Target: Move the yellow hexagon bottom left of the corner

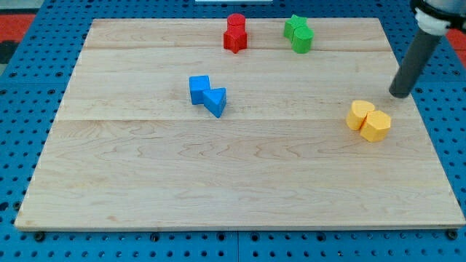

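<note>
The yellow hexagon (376, 126) lies on the wooden board (240, 182) at the view's right, touching a second yellow block (359, 114) on its upper left. My tip (399, 94) rests on the board just above and to the right of the two yellow blocks, a short gap away from them. The dark rod rises from it toward the view's top right corner.
A blue cube (199, 89) and a blue triangle block (216, 101) touch left of centre. Two red blocks (235, 33) and two green blocks (298, 33) sit near the view's top edge. A blue pegboard (22, 109) surrounds the board.
</note>
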